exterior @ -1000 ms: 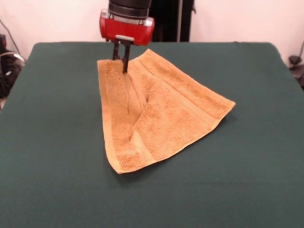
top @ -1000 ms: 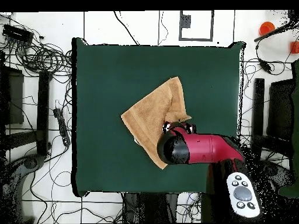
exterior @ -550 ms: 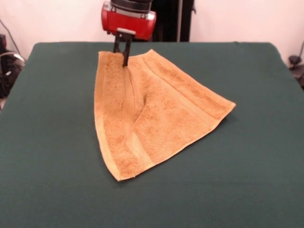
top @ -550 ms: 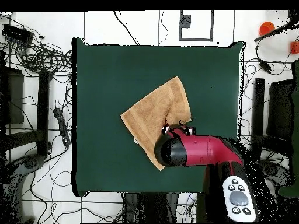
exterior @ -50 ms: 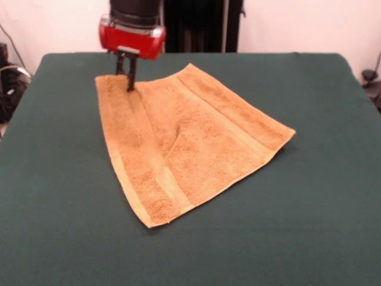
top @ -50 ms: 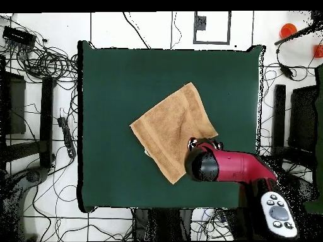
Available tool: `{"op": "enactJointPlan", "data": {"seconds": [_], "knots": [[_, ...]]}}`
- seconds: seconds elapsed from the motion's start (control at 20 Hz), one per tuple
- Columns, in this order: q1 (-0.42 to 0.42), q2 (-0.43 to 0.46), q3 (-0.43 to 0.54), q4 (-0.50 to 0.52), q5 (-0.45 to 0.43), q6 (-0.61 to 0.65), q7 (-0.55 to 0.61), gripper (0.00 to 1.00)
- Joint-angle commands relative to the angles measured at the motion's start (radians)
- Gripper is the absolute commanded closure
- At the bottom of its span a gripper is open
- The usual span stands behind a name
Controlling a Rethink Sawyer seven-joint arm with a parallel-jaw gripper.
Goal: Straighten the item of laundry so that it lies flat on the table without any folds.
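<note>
Most of the towel [exterior @ -50 ms: 190, 140] we see spread flat on the table [exterior @ -50 ms: 321, 226], one corner pinched in the closed gripper [exterior @ -50 ms: 129, 83], a shallow ridge trailing from it and the edge nearest us already smooth.

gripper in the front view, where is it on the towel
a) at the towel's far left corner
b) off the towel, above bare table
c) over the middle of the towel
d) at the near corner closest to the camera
a: the gripper comes down onto the far left corner of the golden-tan towel, with its fingers close together on the cloth.
</note>
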Motion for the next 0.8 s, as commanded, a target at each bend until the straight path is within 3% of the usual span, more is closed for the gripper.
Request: {"op": "enactJointPlan", "data": {"seconds": [0.05, 0.8], "knots": [[-0.052, 0.146, 0.161, -0.019, -0.082, -0.076, -0.044, 1.00], [-0.054, 0.138, 0.186, -0.030, -0.117, -0.019, -0.039, 1.00]]}}
